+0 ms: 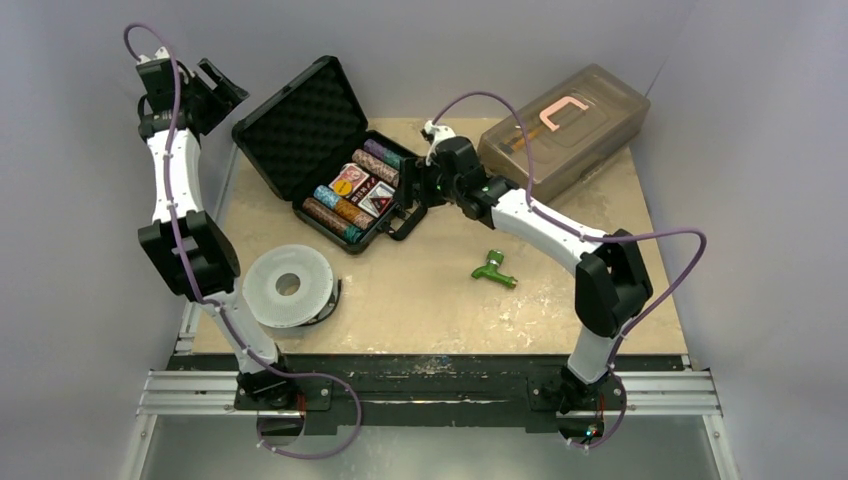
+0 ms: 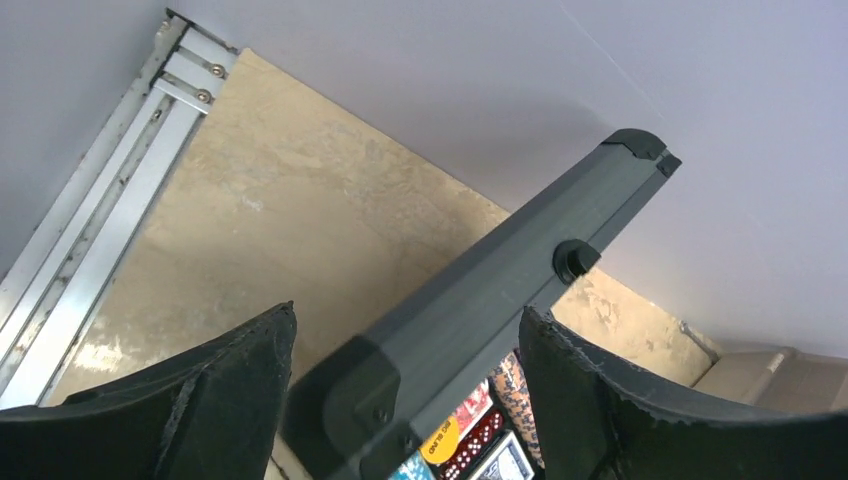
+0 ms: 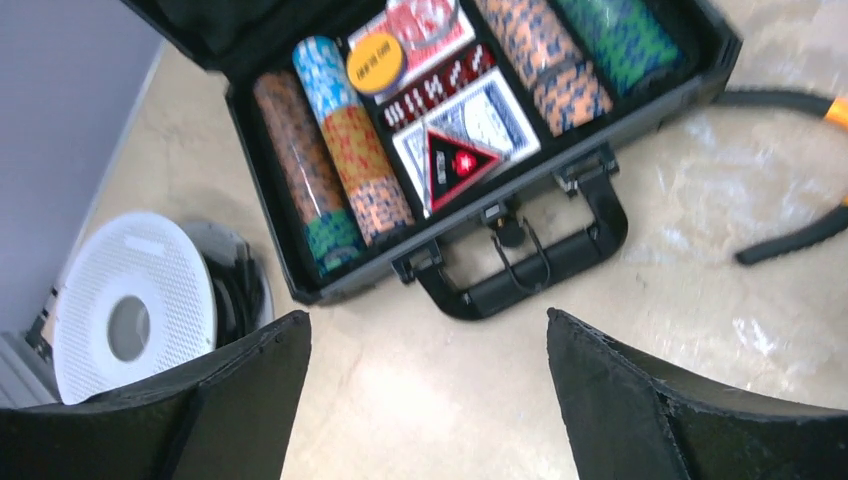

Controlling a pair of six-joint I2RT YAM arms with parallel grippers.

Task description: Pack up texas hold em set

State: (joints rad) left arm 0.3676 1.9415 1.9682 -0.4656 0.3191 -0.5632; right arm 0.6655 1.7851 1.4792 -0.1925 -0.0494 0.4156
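Observation:
The black poker case [image 1: 297, 207] stands open at the table's back left, its foam-lined lid [image 1: 300, 125] raised. Its base holds rows of chips [image 1: 335, 212], card decks [image 1: 375, 197], a yellow button [image 3: 375, 62] and a dark triangle marker [image 3: 455, 160]. The handle [image 3: 540, 265] lies flat on the table in front. My left gripper [image 1: 215, 90] is open, high behind the lid; in the left wrist view the lid's edge [image 2: 500, 290] runs between its fingers [image 2: 407, 310], not touching. My right gripper [image 3: 425, 320] is open and empty, well above the table near the handle.
A translucent grey plastic box [image 1: 565, 125] sits at the back right. A green toy faucet [image 1: 493, 268] lies right of centre. A white spool [image 1: 288, 287] lies at the front left. Pliers with black and orange handles [image 3: 800, 240] lie right of the case.

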